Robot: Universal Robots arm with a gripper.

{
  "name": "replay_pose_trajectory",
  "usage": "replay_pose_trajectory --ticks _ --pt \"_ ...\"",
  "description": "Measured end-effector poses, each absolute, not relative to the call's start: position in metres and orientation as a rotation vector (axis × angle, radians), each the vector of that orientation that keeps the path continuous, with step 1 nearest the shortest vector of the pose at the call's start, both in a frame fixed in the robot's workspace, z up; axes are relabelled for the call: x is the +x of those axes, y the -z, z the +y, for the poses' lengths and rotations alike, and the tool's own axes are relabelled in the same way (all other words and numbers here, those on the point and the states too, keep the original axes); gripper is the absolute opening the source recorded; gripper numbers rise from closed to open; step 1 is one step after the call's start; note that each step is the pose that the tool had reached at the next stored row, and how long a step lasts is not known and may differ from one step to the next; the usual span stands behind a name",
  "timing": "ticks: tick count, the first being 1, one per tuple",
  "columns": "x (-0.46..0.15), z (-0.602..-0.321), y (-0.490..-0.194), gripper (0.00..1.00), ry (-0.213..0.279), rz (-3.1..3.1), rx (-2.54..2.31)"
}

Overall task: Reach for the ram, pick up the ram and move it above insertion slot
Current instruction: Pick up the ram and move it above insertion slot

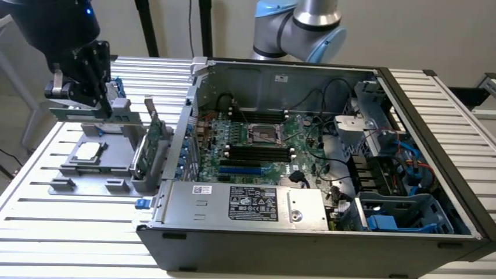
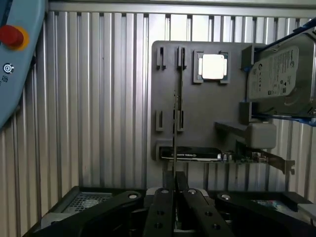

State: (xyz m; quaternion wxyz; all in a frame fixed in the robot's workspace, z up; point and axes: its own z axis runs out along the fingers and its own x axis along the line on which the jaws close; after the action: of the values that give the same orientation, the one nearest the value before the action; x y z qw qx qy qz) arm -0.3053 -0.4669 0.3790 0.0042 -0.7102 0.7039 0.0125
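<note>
Hand [image 1: 92, 103] is pinching the ram [image 1: 97, 116] edge-on, holding it directly above the grey fixture tray [image 2: 207, 98].

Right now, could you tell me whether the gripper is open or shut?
Shut: the gripper pinches the ram, seen edge-on between its fingers.

labels on power supply [image 1: 254, 204] and hard drive [image 2: 278, 74] unreadable.

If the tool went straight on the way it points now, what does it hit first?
Most likely the long thin green ram stick, seen edge-on directly ahead of the tool. Past it lies the flat grey plastic holder tray. Depth is unclear, so I can't tell whether the tool already touches the stick.
</note>
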Motion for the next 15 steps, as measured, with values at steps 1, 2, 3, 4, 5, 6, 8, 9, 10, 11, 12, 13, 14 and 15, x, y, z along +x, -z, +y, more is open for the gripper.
replay_pose_trajectory --ticks 1,2,3,4,5,6,8,9,10,11,12,13,14,15 --pt "-0.302 -0.467 -0.380 0.13 -0.040 2.205 -2.225" --pt "-0.298 -0.466 -0.381 0.13 -0.042 2.204 -2.224" --pt "-0.294 -0.466 -0.382 0.13 -0.043 2.204 -2.224" --pt "-0.291 -0.466 -0.383 0.13 -0.044 2.203 -2.223" --pt "-0.287 -0.466 -0.384 0.13 -0.045 2.203 -2.223" --pt "-0.283 -0.465 -0.384 0.13 -0.047 2.202 -2.222" --pt "-0.277 -0.465 -0.386 0.13 -0.049 2.201 -2.221" --pt "-0.273 -0.465 -0.387 0.13 -0.050 2.201 -2.221" --pt "-0.270 -0.464 -0.387 0.13 -0.051 2.200 -2.220" --pt "-0.267 -0.464 -0.388 0.13 -0.052 2.200 -2.220" --pt "-0.264 -0.463 -0.389 0.13 -0.053 2.199 -2.219" --pt "-0.260 -0.463 -0.389 0.13 -0.054 2.199 -2.219" --pt "-0.257 -0.462 -0.389 0.13 -0.056 2.198 -2.218" --pt "-0.254 -0.462 -0.389 0.13 -0.057 2.198 -2.217"
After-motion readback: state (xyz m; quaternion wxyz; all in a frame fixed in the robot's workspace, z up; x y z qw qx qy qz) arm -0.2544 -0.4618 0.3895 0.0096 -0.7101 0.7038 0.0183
